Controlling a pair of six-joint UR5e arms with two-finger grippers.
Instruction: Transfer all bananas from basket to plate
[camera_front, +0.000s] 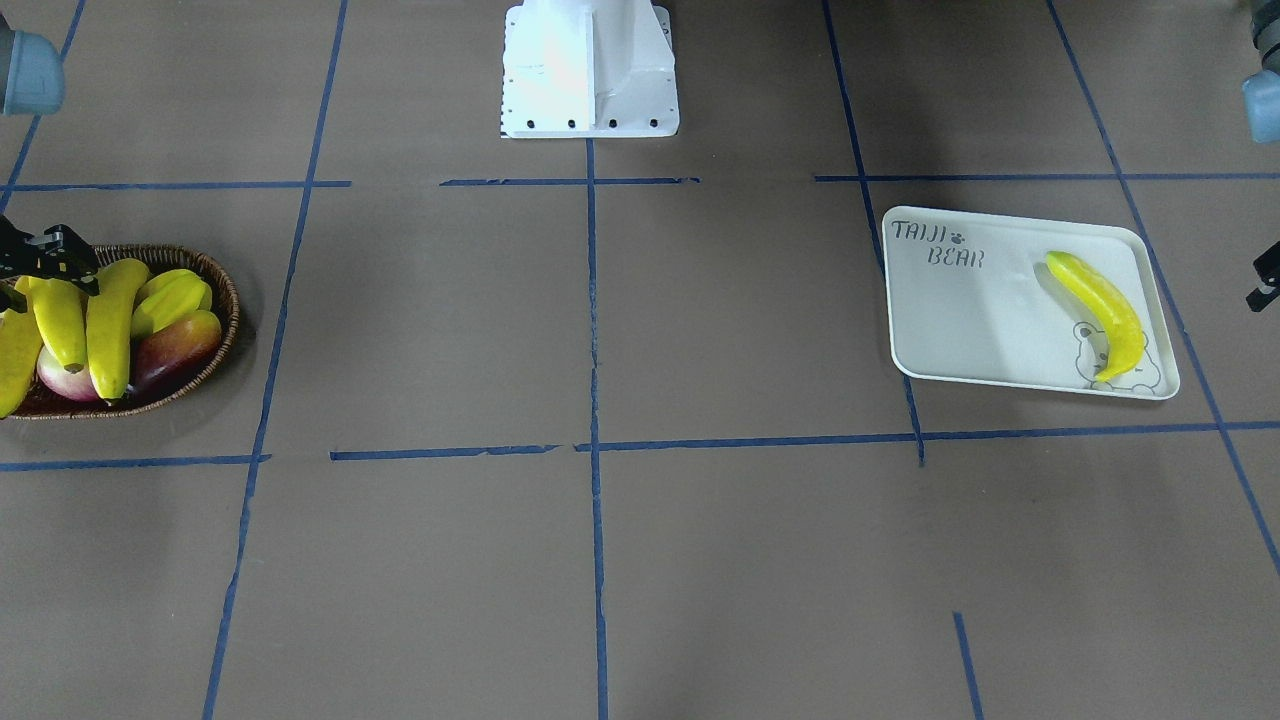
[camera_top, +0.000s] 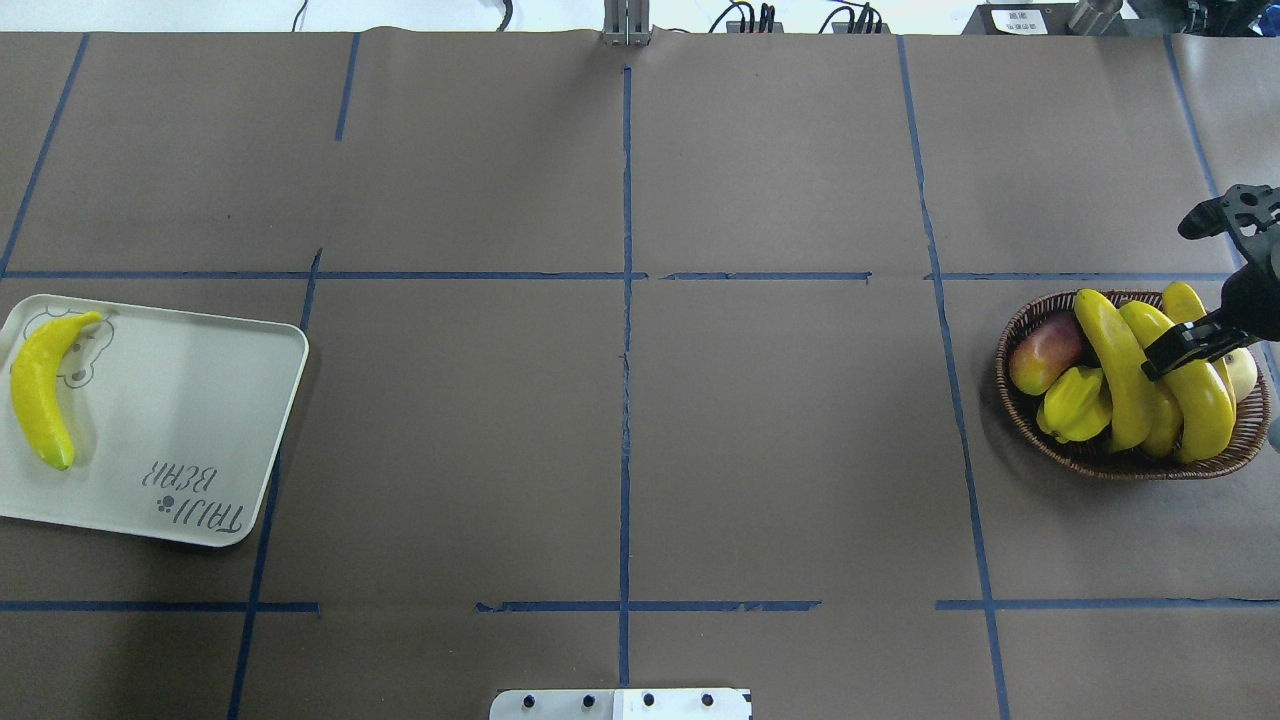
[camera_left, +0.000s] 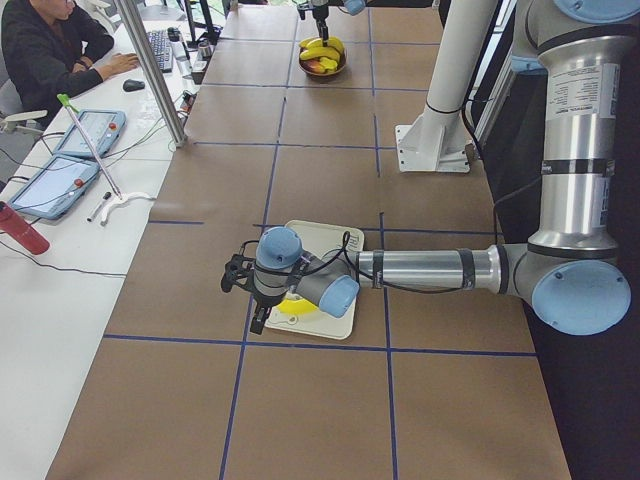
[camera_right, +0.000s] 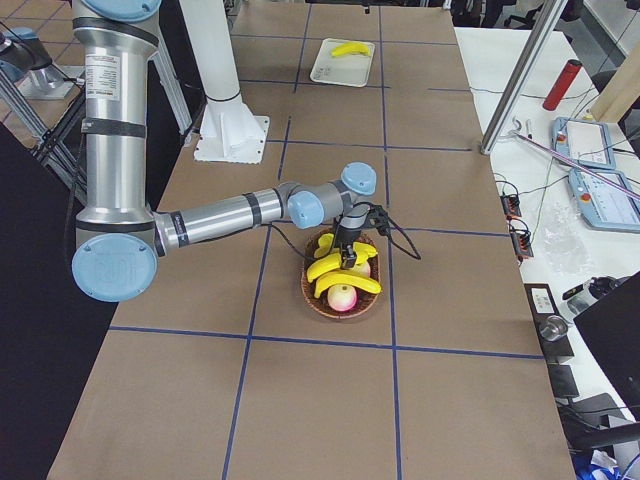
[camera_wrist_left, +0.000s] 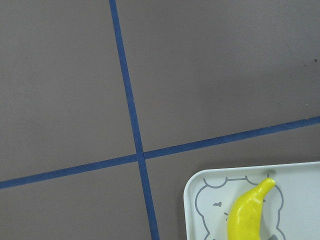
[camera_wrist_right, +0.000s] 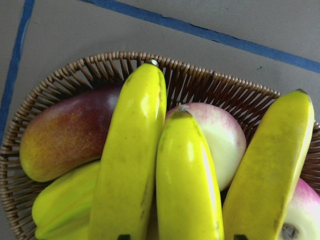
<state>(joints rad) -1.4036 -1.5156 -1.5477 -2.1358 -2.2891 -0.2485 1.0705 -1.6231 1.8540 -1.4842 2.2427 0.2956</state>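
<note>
One banana (camera_top: 40, 395) lies along the outer end of the plate (camera_top: 200, 400), over the bear drawing. Three bananas (camera_top: 1115, 370) lie side by side in the wicker basket (camera_top: 1100, 460), on top of other fruit. My right gripper (camera_top: 1205, 285) hangs low over the basket, open. In the right wrist view its fingertips (camera_wrist_right: 123, 237) stand on either side of the middle banana (camera_wrist_right: 185, 180). My left gripper (camera_front: 1264, 277) hovers just past the plate's (camera_front: 960, 320) outer end, fingers apart and holding nothing. The banana's tip (camera_wrist_left: 250, 210) shows below it.
The basket also holds a red-green mango (camera_top: 1045, 352), a yellow-green starfruit (camera_top: 1075, 405) and pale pink round fruit (camera_wrist_right: 220, 140). The white robot base (camera_front: 590, 70) stands mid-table. A person sits at a side desk (camera_left: 50, 50) with tablets.
</note>
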